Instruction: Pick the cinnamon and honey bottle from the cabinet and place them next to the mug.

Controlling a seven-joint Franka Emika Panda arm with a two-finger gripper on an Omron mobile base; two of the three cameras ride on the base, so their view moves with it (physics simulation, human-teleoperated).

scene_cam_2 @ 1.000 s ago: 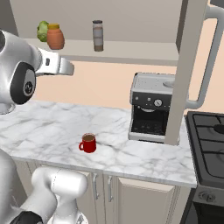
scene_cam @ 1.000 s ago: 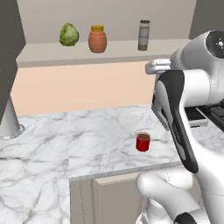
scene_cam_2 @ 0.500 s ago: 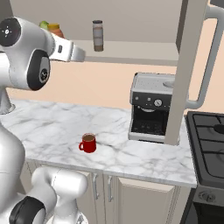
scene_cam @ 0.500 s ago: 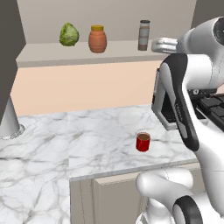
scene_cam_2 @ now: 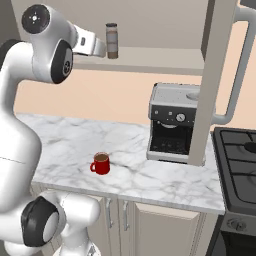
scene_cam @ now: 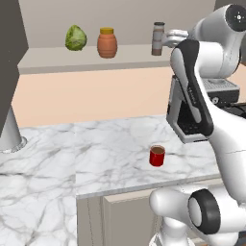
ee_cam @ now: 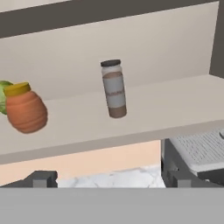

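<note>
The cinnamon [scene_cam: 158,38] [scene_cam_2: 112,41] [ee_cam: 114,89] stands upright on the cabinet shelf [scene_cam: 57,60] [scene_cam_2: 150,57] [ee_cam: 175,103], right of the orange honey bottle [scene_cam: 107,43] [ee_cam: 26,109]. My gripper [scene_cam: 166,37] [scene_cam_2: 103,48] [ee_cam: 109,179] is up at shelf height, open and empty. It points at the cinnamon from in front, a short way off. In the hand view the cinnamon sits about midway between the two fingertips [ee_cam: 41,178]. Below, the red mug [scene_cam: 157,155] [scene_cam_2: 101,163] stands on the marble counter [scene_cam: 96,158] near its front edge.
A green cabbage [scene_cam: 76,38] [ee_cam: 3,94] lies left of the honey bottle on the shelf. A coffee machine [scene_cam: 190,120] [scene_cam_2: 172,122] stands on the counter right of the mug. Further right rise a tall panel with a long handle [scene_cam_2: 220,75] and a stove [scene_cam_2: 237,160].
The arm has lifted the hand from below the shelf edge up to shelf level, nearer the cinnamon. The jaws stayed open. The things on the shelf and the mug have not moved.
</note>
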